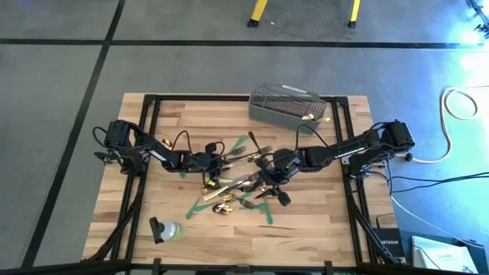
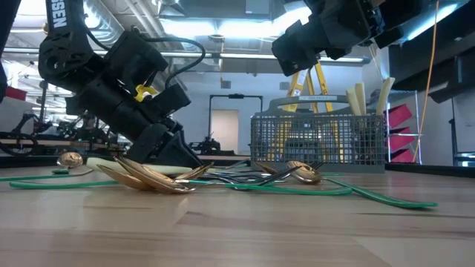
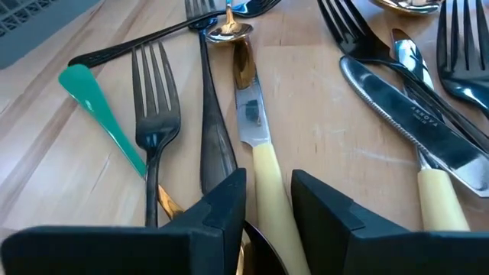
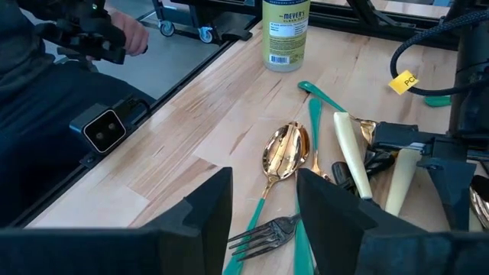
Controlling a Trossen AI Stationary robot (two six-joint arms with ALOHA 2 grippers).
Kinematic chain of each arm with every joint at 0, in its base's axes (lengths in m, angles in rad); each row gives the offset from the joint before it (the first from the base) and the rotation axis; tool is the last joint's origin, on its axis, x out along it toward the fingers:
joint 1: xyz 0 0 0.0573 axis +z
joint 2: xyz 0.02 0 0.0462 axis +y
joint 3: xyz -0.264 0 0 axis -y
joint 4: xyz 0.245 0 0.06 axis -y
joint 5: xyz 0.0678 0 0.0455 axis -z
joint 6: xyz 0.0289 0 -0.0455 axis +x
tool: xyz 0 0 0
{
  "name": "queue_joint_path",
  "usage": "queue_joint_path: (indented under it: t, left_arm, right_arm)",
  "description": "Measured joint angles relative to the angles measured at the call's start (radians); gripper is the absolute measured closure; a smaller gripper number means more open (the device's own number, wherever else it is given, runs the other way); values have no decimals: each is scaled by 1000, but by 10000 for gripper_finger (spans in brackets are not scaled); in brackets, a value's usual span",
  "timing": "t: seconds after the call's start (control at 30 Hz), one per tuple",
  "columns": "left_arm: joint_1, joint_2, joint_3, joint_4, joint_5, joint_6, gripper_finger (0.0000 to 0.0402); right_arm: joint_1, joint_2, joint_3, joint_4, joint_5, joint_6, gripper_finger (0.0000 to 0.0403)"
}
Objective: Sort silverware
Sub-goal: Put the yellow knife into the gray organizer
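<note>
Silverware lies in a loose heap at the table's middle (image 1: pixel 237 179): dark forks (image 3: pixel 157 99), gold spoons (image 4: pixel 284 153) and cream-handled knives. My left gripper (image 3: pixel 269 179) is low on the heap's left side (image 1: pixel 216 162), with one knife's cream handle (image 3: pixel 267 164) between its fingers. That knife lies flat, and a gold spoon's bowl rests at the tip of its blade. My right gripper (image 4: pixel 263 183) hangs open and empty above the heap's right part (image 1: pixel 269 177). A fork (image 4: pixel 263 233) and a spoon lie beneath it. My left gripper's fingers (image 3: pixel 221 202) stand on either side of the knife's cream handle (image 3: pixel 263 153), slanting down from the table's left and lying along the knife. I cannot tell whether they touch it. The knife rests flat on the table.
A grey wire mesh basket (image 1: pixel 289 107) with cream handles sticking up (image 2: pixel 360 96) stands at the far side, right of centre. Green-handled pieces lie in the heap. A soap bottle (image 1: pixel 166 229) stands near the front left. A person's hand (image 4: pixel 131 34) shows beyond the table.
</note>
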Motion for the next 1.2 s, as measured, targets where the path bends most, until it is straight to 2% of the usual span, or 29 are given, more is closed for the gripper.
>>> queue_joint_path:
  t: [0.5,0.7,1.2]
  left_arm:
    - [-10,1,-1,-3,8,-33,311]
    - [-59,2,-2,5,76,17,311]
    - [-80,6,-4,59,46,34,312]
  right_arm:
    - [0,0,0,0,0,0,272]
    - [0,0,0,0,0,0,272]
    - [0,1,0,0,1,0,272]
